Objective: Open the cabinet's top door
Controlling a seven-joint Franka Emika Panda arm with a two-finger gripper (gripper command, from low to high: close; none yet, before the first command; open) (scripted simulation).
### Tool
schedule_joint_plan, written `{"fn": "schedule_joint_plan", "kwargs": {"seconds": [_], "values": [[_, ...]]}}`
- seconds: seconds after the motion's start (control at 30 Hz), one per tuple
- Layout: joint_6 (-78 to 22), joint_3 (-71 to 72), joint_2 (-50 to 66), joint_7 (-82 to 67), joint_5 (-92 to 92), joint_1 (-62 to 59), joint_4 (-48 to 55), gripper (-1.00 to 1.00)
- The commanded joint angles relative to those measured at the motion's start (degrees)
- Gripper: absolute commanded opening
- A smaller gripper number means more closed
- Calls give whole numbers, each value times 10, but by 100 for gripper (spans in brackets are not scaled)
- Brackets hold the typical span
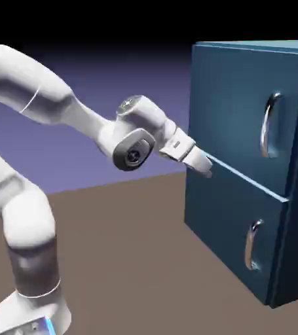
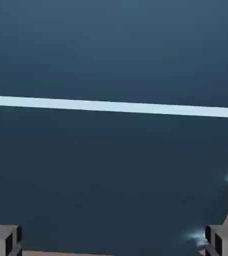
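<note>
White arm [image 1: 59, 111] reaching right from the lower left, fingers [image 1: 202, 163] spread wide and holding nothing, close to the front of the dark-blue cabinet [image 1: 295, 216] at the pale seam between its two panels. Top door [image 1: 233, 105] shut, its curved silver handle [image 1: 269, 124] farther right, well apart from the fingers. Cabinet standing on the brown tabletop [image 1: 125, 262] at right.

A plain brown table top [image 1: 125, 262] stretches beneath a blue-violet backdrop [image 1: 112, 78] that darkens to black at the top.
</note>
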Motion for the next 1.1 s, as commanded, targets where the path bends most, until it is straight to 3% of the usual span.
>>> {"fn": "schedule_joint_plan", "kwargs": {"seconds": [0.0, 1.07], "values": [[-1, -10, -4, 18, -25, 8, 5, 100], [-23, -326, -127, 584, -822, 278, 155, 100]]}}
